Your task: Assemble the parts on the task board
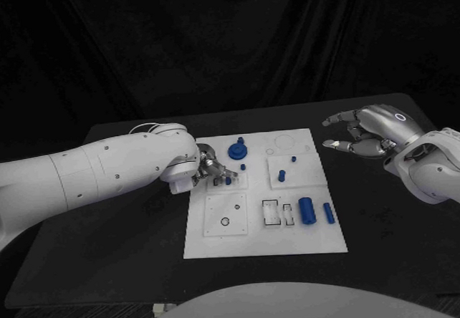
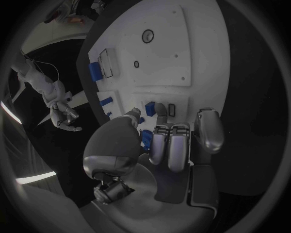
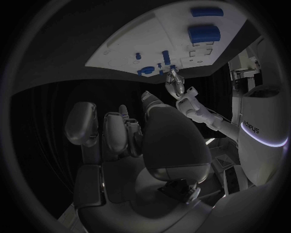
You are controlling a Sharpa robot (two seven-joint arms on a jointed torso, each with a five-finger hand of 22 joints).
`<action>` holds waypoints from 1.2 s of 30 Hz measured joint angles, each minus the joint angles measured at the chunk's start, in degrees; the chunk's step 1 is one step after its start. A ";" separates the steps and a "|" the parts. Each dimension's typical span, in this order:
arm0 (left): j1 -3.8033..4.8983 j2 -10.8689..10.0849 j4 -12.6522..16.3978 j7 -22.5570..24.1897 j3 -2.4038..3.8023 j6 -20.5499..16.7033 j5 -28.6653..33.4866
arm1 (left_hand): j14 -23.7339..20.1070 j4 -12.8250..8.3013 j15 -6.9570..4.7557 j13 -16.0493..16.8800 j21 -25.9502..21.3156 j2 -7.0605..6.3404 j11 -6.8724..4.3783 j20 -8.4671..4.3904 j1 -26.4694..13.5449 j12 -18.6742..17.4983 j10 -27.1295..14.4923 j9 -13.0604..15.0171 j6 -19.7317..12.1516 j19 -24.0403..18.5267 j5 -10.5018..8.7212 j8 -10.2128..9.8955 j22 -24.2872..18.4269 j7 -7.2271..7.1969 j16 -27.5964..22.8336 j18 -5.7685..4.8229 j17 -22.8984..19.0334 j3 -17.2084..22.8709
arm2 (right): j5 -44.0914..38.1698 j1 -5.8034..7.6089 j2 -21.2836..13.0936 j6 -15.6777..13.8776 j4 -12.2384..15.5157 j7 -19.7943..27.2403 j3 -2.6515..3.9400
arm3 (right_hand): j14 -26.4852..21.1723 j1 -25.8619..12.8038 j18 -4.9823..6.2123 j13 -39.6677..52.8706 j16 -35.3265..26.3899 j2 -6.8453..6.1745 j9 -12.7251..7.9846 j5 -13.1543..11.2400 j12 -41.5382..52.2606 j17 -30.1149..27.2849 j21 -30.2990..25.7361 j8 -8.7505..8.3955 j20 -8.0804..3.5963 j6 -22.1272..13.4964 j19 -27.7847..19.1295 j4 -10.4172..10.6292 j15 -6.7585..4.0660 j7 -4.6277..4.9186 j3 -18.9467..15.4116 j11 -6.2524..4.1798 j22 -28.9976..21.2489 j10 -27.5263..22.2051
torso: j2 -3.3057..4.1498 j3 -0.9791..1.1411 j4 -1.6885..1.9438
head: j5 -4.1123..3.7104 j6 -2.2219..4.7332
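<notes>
While smooth blue cylinders [image 1: 307, 211] lie on it, white flat task board [image 1: 296, 238] rests.

My worktop [image 1: 110, 237] is black and plain; the task board [image 1: 265, 236] on it is white, marked with thin dark outlines. The parts [image 1: 307, 211] are blue. My left robot hand [image 1: 212, 168] and right robot hand [image 1: 361, 132] are silver on white arms
</notes>
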 measured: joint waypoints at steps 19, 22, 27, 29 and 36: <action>8.03 -6.90 4.33 4.40 0.00 -5.74 -9.59 | 0.01 0.64 -0.82 0.00 1.12 0.21 -0.80 -0.77 4.94 0.00 0.01 -6.08 3.28 2.11 0.00 -6.39 2.11 -0.20 0.00 -0.92 0.00 -3.17 | 0.51 -0.07 -0.26 -0.01 0.02 0.12 0.00 | 0.00 -0.25 0.00 0.00 -0.18 0.24 -0.08 0.00 -0.23 -0.06 0.00 0.00 0.00 0.41 0.00 0.16 0.00 0.00 -0.16 0.00 0.01 0.00 | 0.02 -0.01 -0.06 | 0.68 0.00; 8.20 -6.04 1.99 4.92 0.00 -5.59 -11.21 | 0.01 0.95 -0.82 0.00 1.12 0.45 -0.80 -0.54 5.18 0.00 0.01 -7.29 3.82 1.89 0.00 -7.88 2.11 -0.07 0.00 -0.92 0.00 -3.48 | 0.69 -0.09 -0.13 -0.01 -0.03 0.18 0.01 | 0.00 -0.41 0.00 0.00 -0.18 0.41 -0.07 0.00 -0.23 -0.06 0.00 0.23 0.00 0.41 0.00 0.16 0.00 0.00 -0.16 0.00 0.01 0.00 | 0.09 0.01 -0.05 | 0.79 0.00; 7.71 -4.28 -1.74 5.54 0.01 -5.14 -12.95 | 0.01 0.95 -0.82 0.00 0.85 0.68 -0.80 -0.54 5.41 0.00 0.01 -7.55 3.80 1.89 0.00 -8.04 2.00 -0.09 0.00 -0.92 0.00 -3.48 | 0.90 -0.23 -0.12 0.01 0.03 0.28 0.01 | 0.00 -0.48 0.00 0.03 -0.18 0.47 -0.13 -0.01 -0.23 -0.06 0.00 0.23 0.00 0.41 0.00 0.16 0.00 0.00 -0.16 0.00 0.00 0.00 | 0.17 0.04 0.07 | 0.80 0.00; 7.12 -3.57 -3.10 5.73 0.01 -4.86 -13.47 | 0.01 0.95 -0.82 0.00 0.83 0.68 -0.80 -0.54 5.41 0.00 0.01 -7.55 3.80 1.89 0.00 -8.04 1.88 -0.09 0.00 -0.92 0.00 -3.48 | 0.95 -0.28 -0.16 0.02 0.11 0.33 0.01 | 0.00 -0.48 0.00 0.05 -0.18 0.47 -0.13 -0.01 -0.23 -0.06 0.00 0.23 0.00 0.41 0.00 0.16 0.00 0.00 -0.16 0.00 0.00 0.00 | 0.20 0.03 0.13 | 0.71 0.00; 4.96 -0.68 -7.30 6.43 -0.04 -3.89 -14.51 | 0.01 1.03 -0.82 0.00 0.45 1.23 -0.39 -0.13 5.96 0.00 0.00 -7.95 3.28 1.49 0.00 -9.43 1.71 0.42 0.00 -0.91 0.00 -3.88 | 1.09 -0.44 -0.33 0.07 0.28 0.43 0.00 | 0.00 -0.47 0.00 0.04 -0.18 0.47 -0.13 -0.01 -0.23 -0.06 0.00 0.23 0.00 0.60 0.00 0.16 0.00 0.20 -0.16 0.00 0.00 0.00 | 0.33 -0.19 0.20 | 0.87 0.00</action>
